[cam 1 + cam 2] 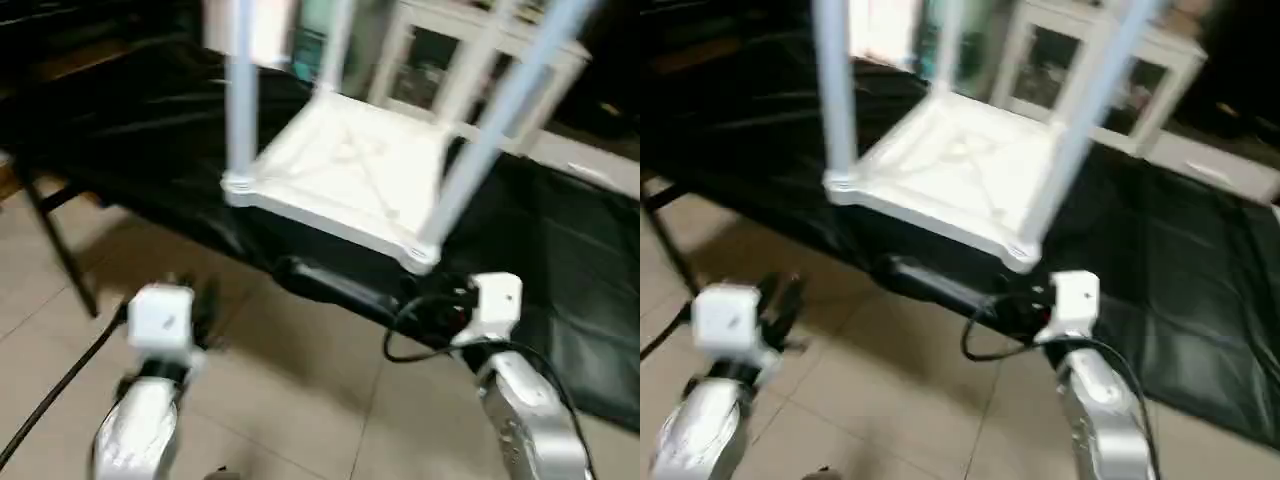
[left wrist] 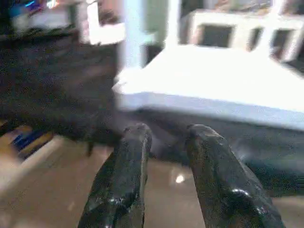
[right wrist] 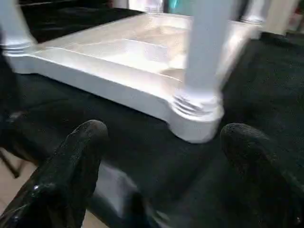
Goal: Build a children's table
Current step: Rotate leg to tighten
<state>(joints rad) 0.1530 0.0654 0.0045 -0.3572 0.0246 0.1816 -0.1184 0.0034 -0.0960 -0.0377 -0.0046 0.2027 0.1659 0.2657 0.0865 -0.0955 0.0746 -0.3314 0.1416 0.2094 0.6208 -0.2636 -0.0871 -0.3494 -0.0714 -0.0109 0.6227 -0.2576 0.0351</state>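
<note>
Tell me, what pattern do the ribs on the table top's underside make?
An X across the white underside, clearest in the left eye view.

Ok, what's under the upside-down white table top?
The table top lies ribbed side up on the black-sheeted work table, with legs rising from its corner sockets. Its downward face and the sheet beneath are covered, so unseen.

Two silver forearms are seen, each capped by a white boxy wrist block. Black cables are looped beside the right forearm (image 1: 530,425). Each tool is made of two glossy, rounded black fingers (image 2: 121,185).
</note>
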